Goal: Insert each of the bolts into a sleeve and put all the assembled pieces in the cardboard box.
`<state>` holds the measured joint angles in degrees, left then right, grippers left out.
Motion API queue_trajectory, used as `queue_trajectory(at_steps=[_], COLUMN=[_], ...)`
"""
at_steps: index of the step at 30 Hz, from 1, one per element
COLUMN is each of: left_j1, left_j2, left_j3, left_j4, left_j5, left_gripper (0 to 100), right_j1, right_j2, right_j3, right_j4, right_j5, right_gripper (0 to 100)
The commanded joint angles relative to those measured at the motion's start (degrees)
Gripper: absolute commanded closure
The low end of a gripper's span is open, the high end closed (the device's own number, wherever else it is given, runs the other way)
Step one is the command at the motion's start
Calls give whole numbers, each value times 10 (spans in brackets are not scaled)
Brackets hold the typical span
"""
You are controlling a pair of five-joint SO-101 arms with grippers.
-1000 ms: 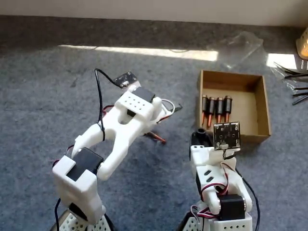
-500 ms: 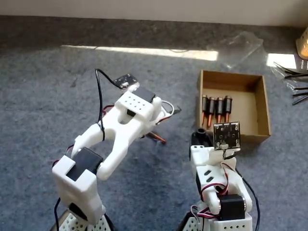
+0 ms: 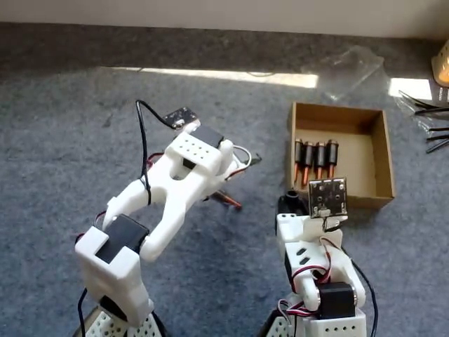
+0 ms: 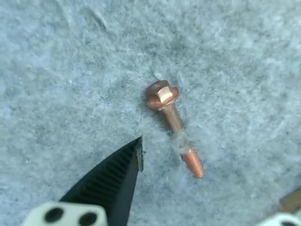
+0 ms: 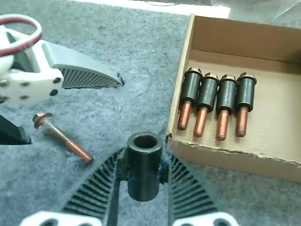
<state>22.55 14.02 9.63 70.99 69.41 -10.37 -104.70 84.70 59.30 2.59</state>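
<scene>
The left arm has edged slightly leftward over the last second. The left gripper hangs spread, one finger on either side of the loose bolt, with the black fingertip just beside it and apart. The bolt lies flat and has not moved, so pickup is judged still pending.

The right arm has barely moved. The right gripper pinches a black sleeve upright, bore open, just outside the cardboard box. Four assembled pieces lie side by side inside, so this pair is likely the last.

The box's near wall stands between sleeve and box floor. A clear plastic bag lies beyond the box, well apart.
</scene>
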Motion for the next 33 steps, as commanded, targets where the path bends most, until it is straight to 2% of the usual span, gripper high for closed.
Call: queue_trajectory(at_steps=[1, 7, 9, 14, 17, 26, 33], left_j1=[-19, -13, -14, -13, -12, -11, -11], left_j2=[-1, -1, -1, -1, -2, -1, -1], left_j3=[-21, -14, -14, -15, -15, 42, 50], left_j4=[1, 1, 1, 1, -1, -85, -97], left_j5=[4, 3, 3, 1, 1, 5, 5], left_gripper=[489, 511, 580, 839, 917, 764, 752], right_j1=[4, 4, 4, 4, 4, 4, 4], right_j2=[-7, -7, -7, -7, -7, -7, -7], right_j3=[-6, -6, -6, -6, -6, -6, -6], right_j4=[-16, -16, -16, -16, -16, -17, -18], right_j5=[0, 0, 0, 0, 0, 0, 0], right_gripper=[995, 995, 995, 995, 995, 995, 995])
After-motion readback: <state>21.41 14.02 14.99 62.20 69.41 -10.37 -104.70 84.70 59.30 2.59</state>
